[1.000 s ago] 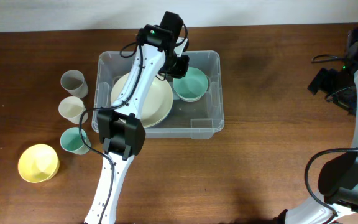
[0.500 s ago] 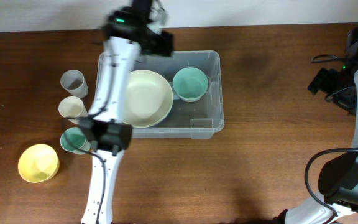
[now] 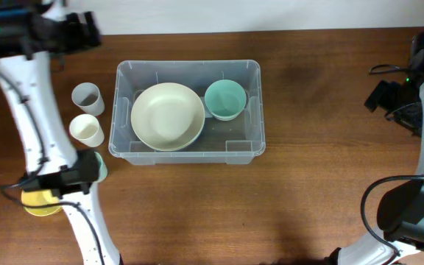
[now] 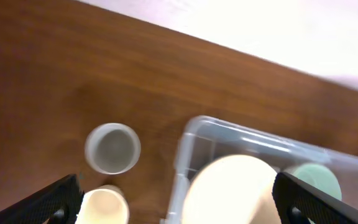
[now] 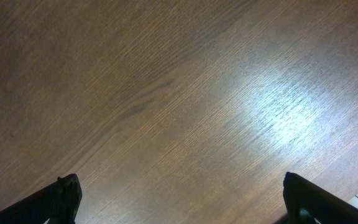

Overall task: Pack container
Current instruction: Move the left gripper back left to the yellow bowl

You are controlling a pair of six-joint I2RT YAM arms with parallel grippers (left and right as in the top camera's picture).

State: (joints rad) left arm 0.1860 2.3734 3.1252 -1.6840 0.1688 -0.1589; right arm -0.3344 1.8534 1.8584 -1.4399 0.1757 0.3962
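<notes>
Peeking out from under the left arm at the near left of the tabletop (image 3: 308, 191), a yellow bowl (image 3: 41, 207) and a teal cup (image 3: 101, 171) appear only in the overhead view. Farther back a cream cup (image 3: 86, 130) and a grey cup (image 3: 86, 96) stand apart, just left of the container (image 3: 188, 65). The container sits mid-tabletop and holds a large cream bowl (image 3: 168, 116) and a small teal bowl (image 3: 224, 99) side by side. The left pincer (image 3: 79, 33) hangs blurred over the far left edge. Its wrist view shows its fingers (image 4: 61, 199) wide apart with nothing gripped, above both cups and the container's corner. The right pincer (image 5: 179, 202), also spread and empty, sees only bare wood.
</notes>
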